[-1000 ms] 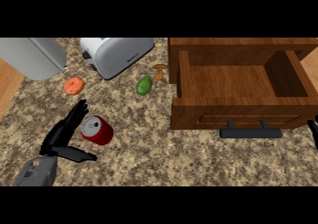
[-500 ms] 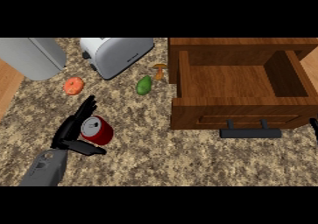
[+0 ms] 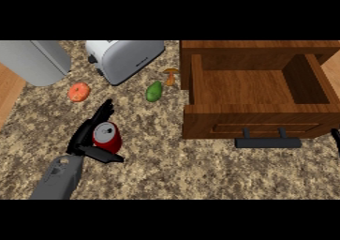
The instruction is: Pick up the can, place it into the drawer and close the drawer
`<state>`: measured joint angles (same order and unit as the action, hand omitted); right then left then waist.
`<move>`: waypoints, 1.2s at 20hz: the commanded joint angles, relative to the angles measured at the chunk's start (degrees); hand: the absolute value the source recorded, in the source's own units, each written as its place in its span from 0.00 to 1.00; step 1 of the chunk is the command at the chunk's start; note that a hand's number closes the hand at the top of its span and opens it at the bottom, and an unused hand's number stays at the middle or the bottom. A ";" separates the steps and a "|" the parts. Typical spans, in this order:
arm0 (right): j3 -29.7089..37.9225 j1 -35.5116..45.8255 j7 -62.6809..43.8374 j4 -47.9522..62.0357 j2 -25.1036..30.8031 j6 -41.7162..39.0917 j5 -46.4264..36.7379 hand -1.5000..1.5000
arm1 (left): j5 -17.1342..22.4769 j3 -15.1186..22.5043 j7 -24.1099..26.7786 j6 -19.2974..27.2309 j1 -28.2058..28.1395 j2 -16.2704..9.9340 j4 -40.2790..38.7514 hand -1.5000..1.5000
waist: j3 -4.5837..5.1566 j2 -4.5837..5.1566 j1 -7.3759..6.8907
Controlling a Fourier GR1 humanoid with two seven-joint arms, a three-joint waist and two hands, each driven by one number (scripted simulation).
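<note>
Black fingers at the right edge are all that shows of the right hand (image 3: pixel 338 143), cut off by the frame, so whether it is open or clenched cannot be told. Part of the can (image 3: pixel 107 137) is hidden behind the left hand (image 3: pixel 88 136). The can is red with a silver top, and it stands on the speckled stone counter (image 3: pixel 172 168), well left of the open wooden drawer (image 3: pixel 259 89). The left forearm comes up from the lower edge, and its hand is open beside the can: fingers reach up along the can's left side while the thumb stretches out below its lower end, not yet grasping it.
</note>
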<state>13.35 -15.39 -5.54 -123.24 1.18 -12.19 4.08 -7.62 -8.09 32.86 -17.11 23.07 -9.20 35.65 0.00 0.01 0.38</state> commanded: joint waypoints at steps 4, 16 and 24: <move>1.81 -1.86 0.03 -1.21 0.06 -1.81 2.64 0.00 | 1.66 -0.10 -0.17 -3.89 0.92 -0.87 0.24 1.00 | 0.00 -0.04 -0.05; 0.61 -3.49 -0.87 -3.85 -1.10 0.20 3.11 0.00 | 6.23 -1.33 -9.67 1.80 -1.29 4.83 11.36 1.00 | -0.01 -0.12 -0.17; 1.05 -3.51 1.13 -2.72 -0.86 -1.22 1.42 0.00 | 9.27 -6.77 -7.97 16.33 -6.58 7.98 19.87 1.00 | -0.01 -0.13 -0.30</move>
<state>15.20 -17.81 -4.84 -124.75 0.86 -12.65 6.27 1.33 -14.99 24.98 -6.12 17.85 -4.05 51.18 -0.03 -0.15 -0.25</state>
